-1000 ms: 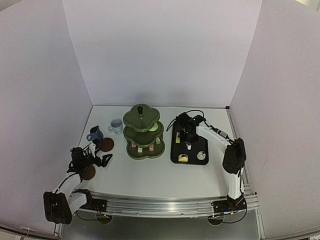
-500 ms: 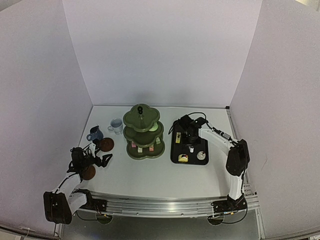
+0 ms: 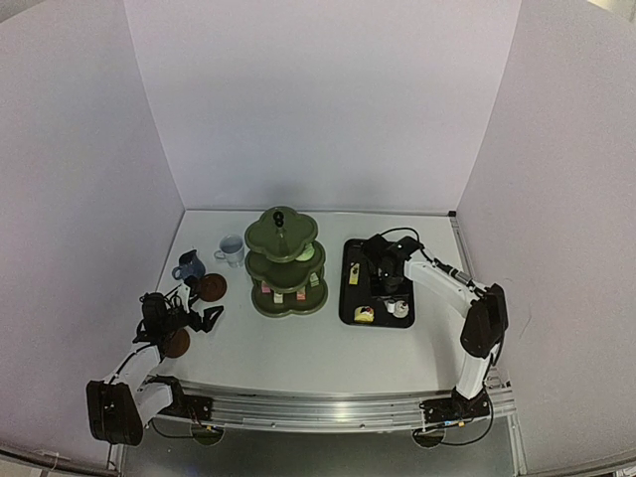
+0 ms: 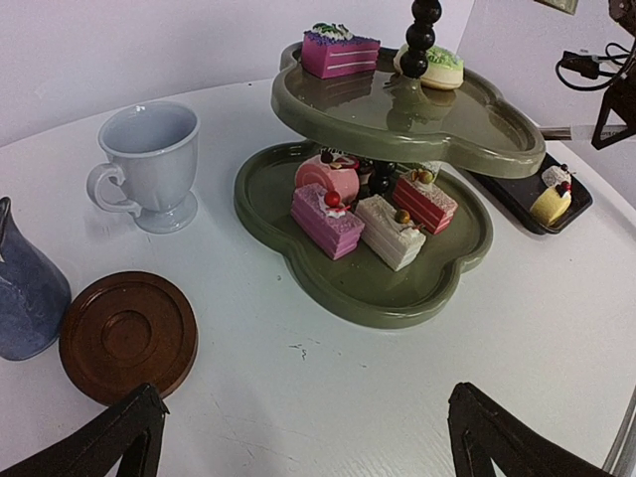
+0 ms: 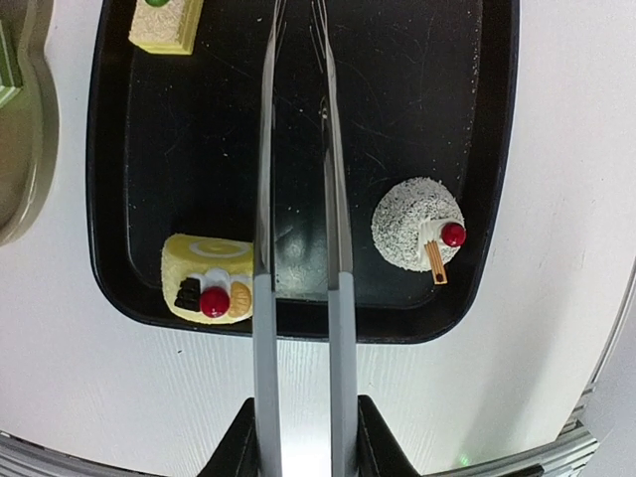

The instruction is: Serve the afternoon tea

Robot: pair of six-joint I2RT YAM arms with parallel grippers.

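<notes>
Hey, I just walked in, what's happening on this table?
The right gripper grips metal tongs over the black tray, between a yellow roll cake and a white dome cake. The left gripper hangs open, holding nothing, near a brown saucer and the pale mug. Several cakes already sit on the green stand.

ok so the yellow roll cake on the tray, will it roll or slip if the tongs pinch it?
Likely slips: the yellow roll cake has rounded sides and the tongs look smooth metal. Probably light, being small. Pushed, the tray rim beside it should stop it.
</notes>
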